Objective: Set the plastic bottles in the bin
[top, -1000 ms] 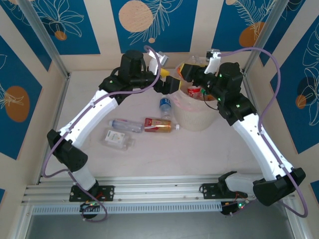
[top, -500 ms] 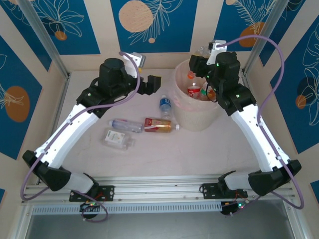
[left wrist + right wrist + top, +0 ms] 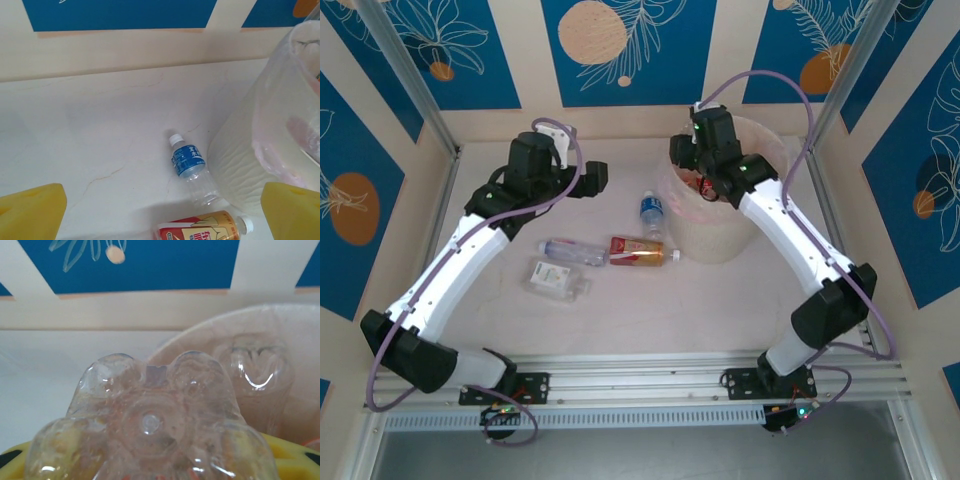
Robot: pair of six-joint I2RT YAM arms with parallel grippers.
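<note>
Seen from above at the left gripper (image 3: 592, 178): spread wide, clasping nothing, hanging over the pale marbled tabletop (image 3: 620, 320). Drawn back leftward, farther from the large round cream-white bag-lined bin (image 3: 720, 240) than half a second ago. In the left wrist view, yellow fingers (image 3: 31, 212) at both lower corners. Between them, a small clear blue-labelled bottle with a white cap (image 3: 187, 161), lying just beside the bin wall. Below that, the capped end of an orange-labelled bottle (image 3: 200, 231).

At the right gripper (image 3: 698, 152): turned and lowered over the bin, by its far left rim. Clamped, in the right wrist view, on a clear crumpled plastic bottle (image 3: 150, 425), lobed base toward the lens, a yellow finger (image 3: 295, 455) low beside it. Just behind, the bin's rim, and inside against the wall another clear bottle (image 3: 257, 370).

Unmoved on the tabletop since then: the blue-labelled bottle near the bin's left side, and the orange-labelled bottle end to end with a clear bottle lying on its side (image 3: 570, 250). Nearest the arms, a flattened clear bottle with a pale label (image 3: 555, 278). Inside the bin, a glimpse of a red-labelled bottle (image 3: 705, 187), partly hidden by the arm.
</note>
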